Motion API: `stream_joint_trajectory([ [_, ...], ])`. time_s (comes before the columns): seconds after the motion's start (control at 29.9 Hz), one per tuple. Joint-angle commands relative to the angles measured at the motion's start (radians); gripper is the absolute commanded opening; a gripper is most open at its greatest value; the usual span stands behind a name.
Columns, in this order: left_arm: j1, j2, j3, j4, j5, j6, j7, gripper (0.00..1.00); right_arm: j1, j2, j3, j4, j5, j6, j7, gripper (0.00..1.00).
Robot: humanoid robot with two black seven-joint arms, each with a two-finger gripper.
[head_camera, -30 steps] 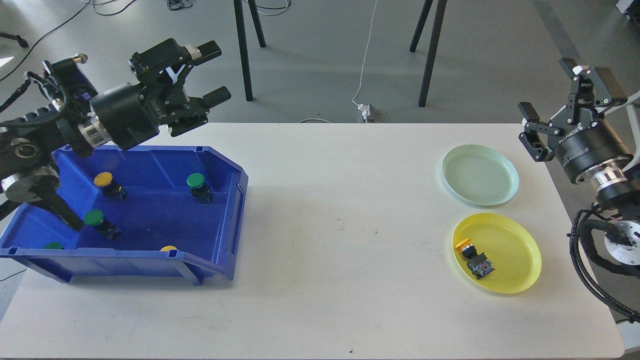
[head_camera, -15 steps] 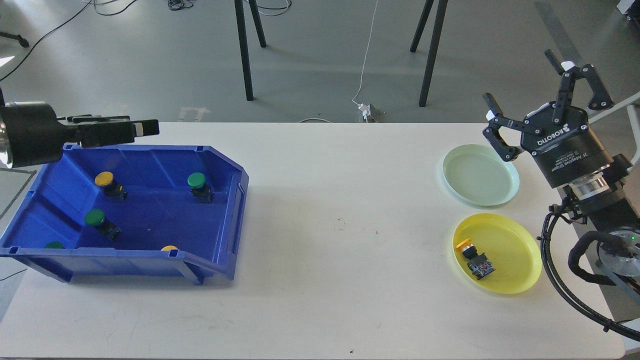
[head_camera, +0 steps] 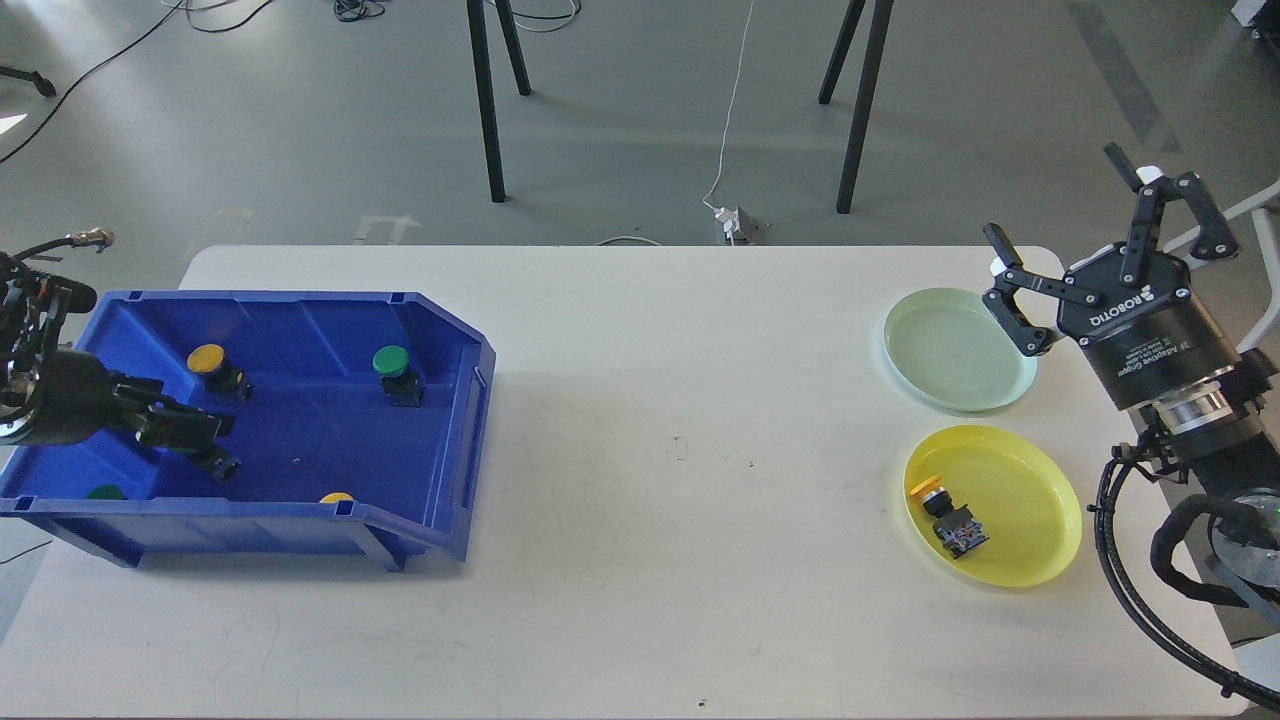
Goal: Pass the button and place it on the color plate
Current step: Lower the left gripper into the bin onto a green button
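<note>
A blue bin point(head_camera: 455, 420) at the left holds several buttons: a yellow one point(head_camera: 207, 359), a green one point(head_camera: 391, 361), and green point(head_camera: 103, 492) and yellow point(head_camera: 337, 497) caps at the front wall. My left gripper point(head_camera: 192, 428) is down inside the bin, over a third green button whose cap is hidden; only that button's black base point(head_camera: 219, 464) shows. Its fingers are too dark to tell apart. My right gripper point(head_camera: 1053, 196) is open and empty, raised beside the light green plate point(head_camera: 950, 350). The yellow plate point(head_camera: 1030, 500) holds a yellow button point(head_camera: 945, 512).
The white table point(head_camera: 660, 400) carries the bin at the left and both plates at the right. Black stand legs point(head_camera: 855, 110) and a white cable point(head_camera: 730, 130) are on the floor beyond the table's far edge.
My left gripper has dropped from above the bin's back rim down into the bin, onto the green button at the left. My right gripper has shifted slightly and stays open.
</note>
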Motion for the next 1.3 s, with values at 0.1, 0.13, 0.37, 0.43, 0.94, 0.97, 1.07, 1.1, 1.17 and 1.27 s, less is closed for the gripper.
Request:
stream_joint_trajectory([
  [0.1,-0.001,-0.061,0.011,0.118,0.001,0.000,0.000,0.98,-0.008,0.000,0.001,0.002,0.000,0.000,0.000,0.98],
  [0.13,-0.001,-0.069,0.011,0.135,0.001,0.000,0.000,0.98,-0.009,0.000,0.001,0.002,0.000,0.000,0.000,0.98],
  [0.37,-0.002,-0.107,0.013,0.199,0.001,0.000,0.000,0.98,-0.025,0.000,0.003,0.003,0.000,0.001,0.000,0.98],
  [0.43,-0.002,-0.113,0.014,0.210,0.001,0.000,0.000,0.98,-0.028,0.000,0.001,0.003,0.000,0.001,0.000,0.98],
  [0.94,-0.001,-0.182,0.019,0.294,0.006,0.000,0.000,0.97,-0.044,-0.002,0.003,0.000,-0.002,0.009,0.000,0.98],
  [0.97,-0.001,-0.182,0.026,0.296,0.004,0.000,0.000,0.97,-0.044,-0.002,0.003,0.000,-0.002,0.011,0.000,0.98],
  [1.07,-0.001,-0.185,0.060,0.297,0.000,0.013,0.000,0.97,-0.051,-0.002,0.003,0.003,-0.002,0.012,0.000,0.98],
  [1.1,-0.002,-0.190,0.071,0.301,-0.002,0.024,0.000,0.97,-0.051,-0.002,0.003,0.006,-0.002,0.018,0.000,0.98],
  [1.17,-0.002,-0.194,0.075,0.317,-0.004,0.036,0.000,0.97,-0.051,-0.002,0.003,0.005,-0.002,0.031,0.000,0.98],
  [1.27,-0.002,-0.198,0.075,0.331,-0.004,0.039,0.000,0.97,-0.055,-0.002,0.003,0.005,-0.002,0.035,0.000,0.98],
])
